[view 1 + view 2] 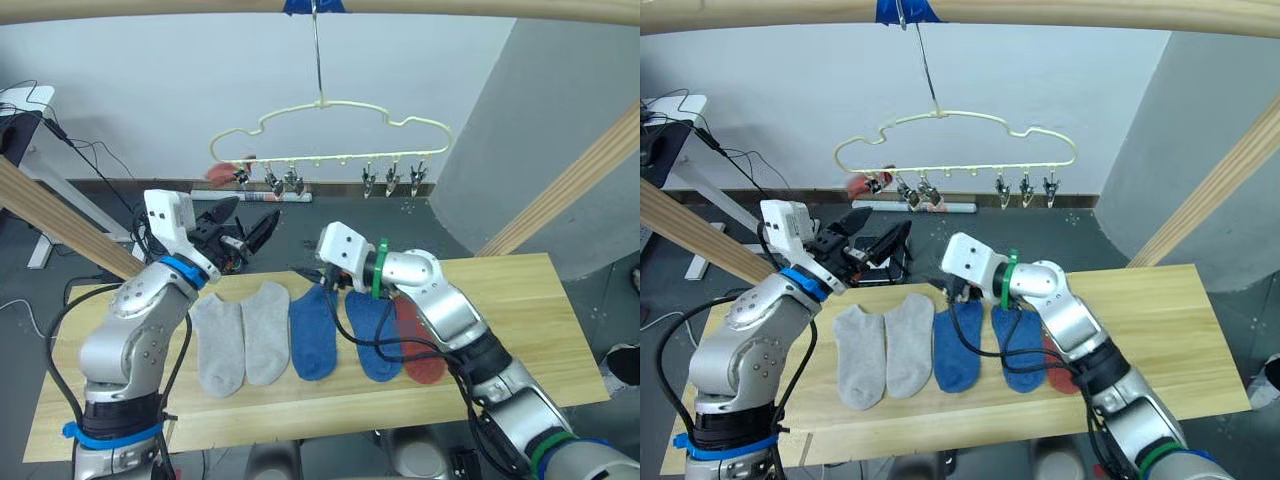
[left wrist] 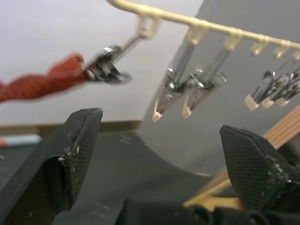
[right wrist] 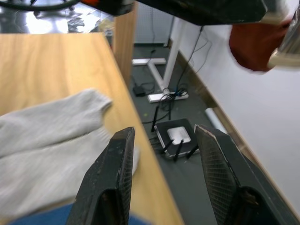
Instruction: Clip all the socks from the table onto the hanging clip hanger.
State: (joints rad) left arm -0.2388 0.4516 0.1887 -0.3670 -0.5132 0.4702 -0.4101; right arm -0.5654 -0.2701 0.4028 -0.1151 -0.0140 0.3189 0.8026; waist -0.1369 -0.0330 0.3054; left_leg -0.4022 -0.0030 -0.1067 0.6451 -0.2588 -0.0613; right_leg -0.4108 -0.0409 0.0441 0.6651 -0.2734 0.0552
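On the pale plank table five socks lie beneath the right gripper, fingers spread and empty, while the left gripper, also spread, sits just below the clip hanger holding one red sock; next comes grasping another sock.

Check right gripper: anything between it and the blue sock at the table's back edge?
Nothing visible. The right gripper hangs open just over the cuff end of the left blue sock on the table, with no object between. The grey socks lie beside it, not across.
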